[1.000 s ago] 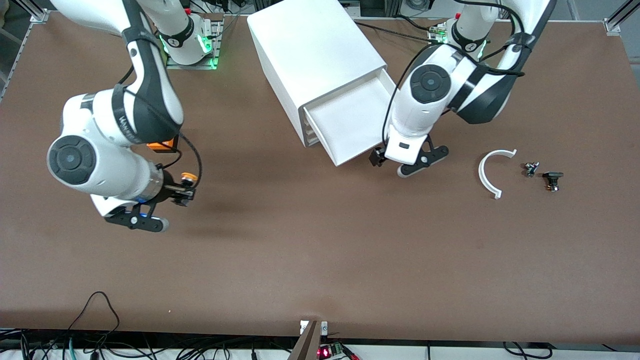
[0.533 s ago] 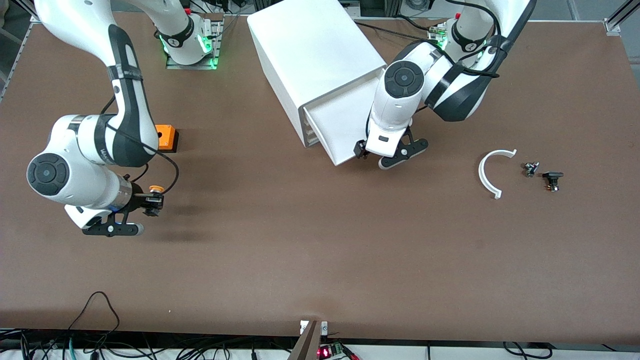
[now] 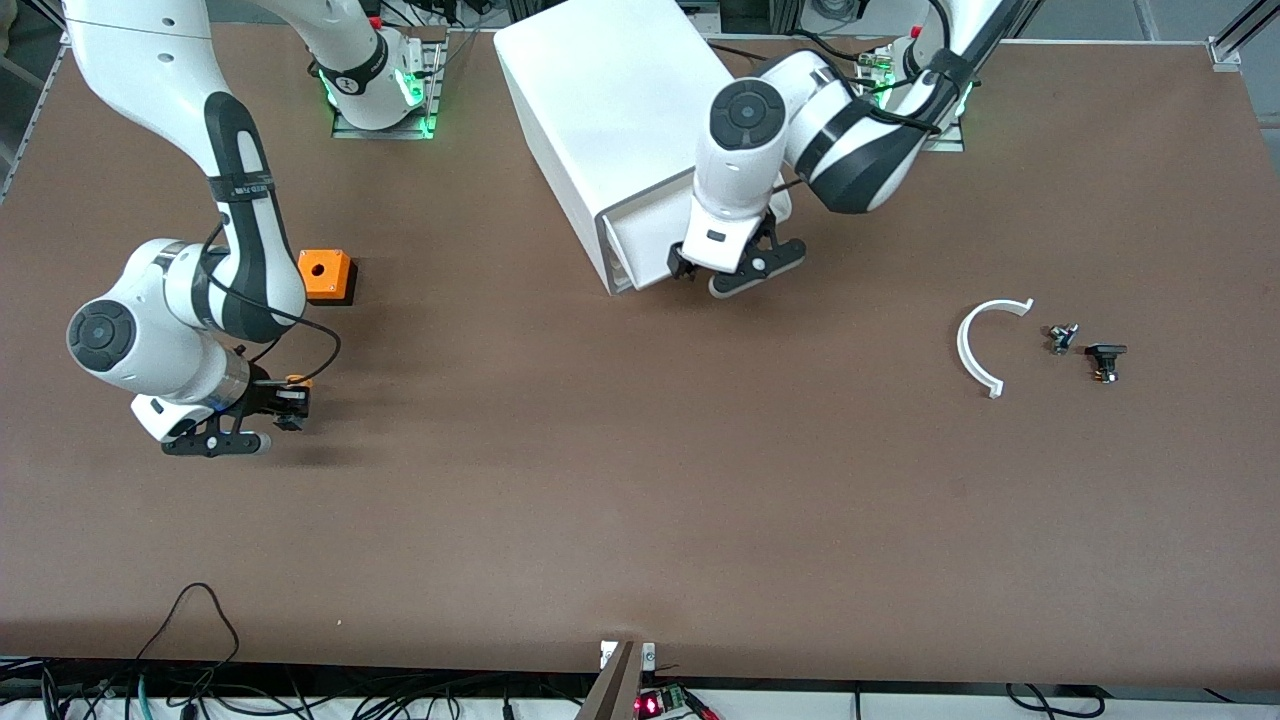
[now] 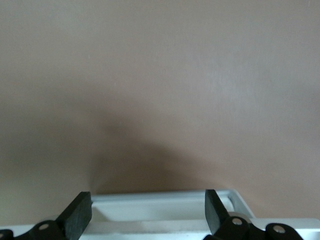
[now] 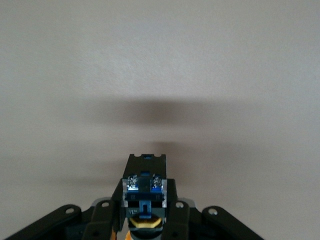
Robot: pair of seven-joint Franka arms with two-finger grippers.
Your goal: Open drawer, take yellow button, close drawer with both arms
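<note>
From where I sit, the taking part looks done: my right gripper (image 3: 285, 400) holds the button (image 5: 144, 192) clamped between its fingers, low over bare table (image 3: 640, 520) toward the right arm's end, nearer the front camera than the orange cube with a hole (image 3: 325, 275). In the right wrist view I see the button's black and blue body sticking out between the pads, with a sliver of the orange-yellow cap underneath, and its shadow on the brown surface just ahead, so I judge it is close to the tabletop but I cannot tell whether it touches. What is left is mostly the closing. My left gripper (image 3: 728, 272) sits at the front of the drawer (image 3: 640, 245), the topmost one of the white cabinet (image 3: 600, 110), with its fingers (image 4: 80, 212) spread apart and the white front edge of the drawer showing between them in the left wrist view. The drawer still juts out well from the cabinet face, so I reckon it is only partly shut. Toward the left arm's end of the table lie a white curved piece (image 3: 985, 340) and two small dark parts (image 3: 1085, 348), well apart from everything in play.
</note>
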